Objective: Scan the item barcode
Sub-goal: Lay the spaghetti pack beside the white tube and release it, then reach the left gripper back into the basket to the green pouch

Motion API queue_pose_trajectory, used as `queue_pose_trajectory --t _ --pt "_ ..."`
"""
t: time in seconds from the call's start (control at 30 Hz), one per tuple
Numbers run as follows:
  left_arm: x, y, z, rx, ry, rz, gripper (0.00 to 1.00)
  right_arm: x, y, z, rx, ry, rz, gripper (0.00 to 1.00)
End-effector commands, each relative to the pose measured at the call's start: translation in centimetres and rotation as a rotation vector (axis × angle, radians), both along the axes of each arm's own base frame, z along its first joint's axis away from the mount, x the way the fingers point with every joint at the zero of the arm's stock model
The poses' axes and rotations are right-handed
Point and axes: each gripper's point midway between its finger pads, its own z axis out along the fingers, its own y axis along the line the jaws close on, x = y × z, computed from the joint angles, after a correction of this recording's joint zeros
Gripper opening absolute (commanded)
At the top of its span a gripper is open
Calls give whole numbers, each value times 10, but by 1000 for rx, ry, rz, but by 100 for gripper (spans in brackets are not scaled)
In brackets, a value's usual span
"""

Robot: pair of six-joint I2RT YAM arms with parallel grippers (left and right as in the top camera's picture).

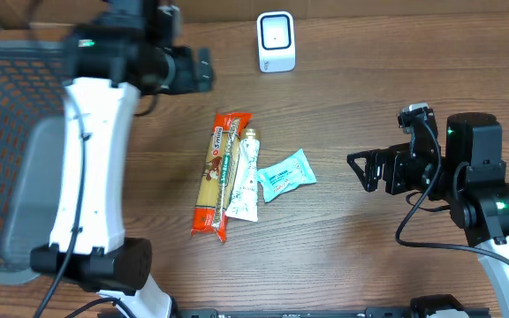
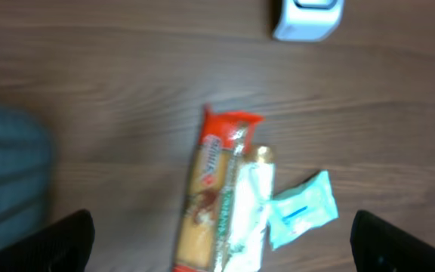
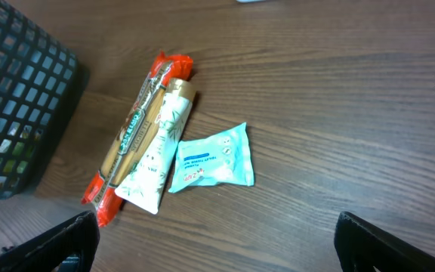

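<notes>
From overhead I see my left arm reaching from the lower left to the upper left of the frame, its left gripper (image 1: 203, 69) hanging over the table (image 1: 369, 88). In its wrist view the fingers (image 2: 63, 242) stand spread wide, gripping nothing. The right gripper (image 1: 359, 170) sits at right centre and points left, its jaws also wide and empty. The three items lie at centre, all ungripped: an orange packet (image 1: 218, 175), a white tube (image 1: 246, 181) touching its right side, and a blue pouch (image 1: 286, 174) against the tube. The white scanner (image 1: 277, 41) stands at top centre. The mesh basket (image 1: 7, 106) fills the left edge; I cannot tell its contents.
</notes>
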Motion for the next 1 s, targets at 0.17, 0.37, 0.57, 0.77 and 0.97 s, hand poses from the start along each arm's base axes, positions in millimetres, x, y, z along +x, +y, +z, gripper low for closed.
queue_pose_trajectory --t 0.17,0.37,0.57,0.77,0.97 --pt "-60 121 71 146 -116 291 100 6 2 11 2 -51 8 100" --pt "-121 176 87 151 -148 515 100 6 2 11 2 -50 8 100" --pt "-160 223 65 136 -64 720 100 6 2 11 2 -52 8 100" --pt "-166 262 18 40 10 852 100 6 2 10 1 -48 8 100" --pt "-163 274 -46 -5 120 879 100 6 2 10 2 -48 8 100"
